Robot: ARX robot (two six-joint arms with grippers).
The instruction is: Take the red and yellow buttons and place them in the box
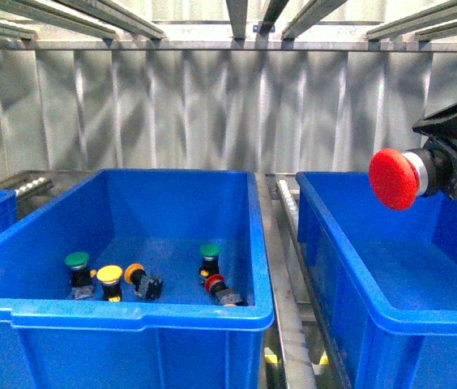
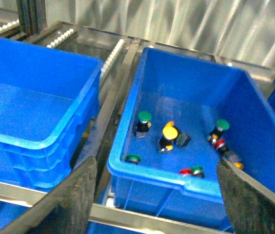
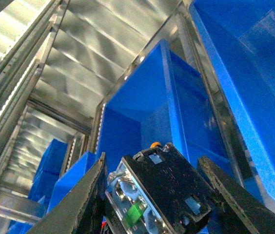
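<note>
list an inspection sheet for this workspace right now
surface: metal roller rack carrying blue crates
job's things: held red button over the box on the right; in the middle crate a yellow button, an orange-yellow button and a lying red button
clutter: left green button, right green button in the middle crate
tools: right tool shut on the held red button; left tool open, empty
cables: nothing seen
surroundings: corrugated metal wall, overhead rails
</note>
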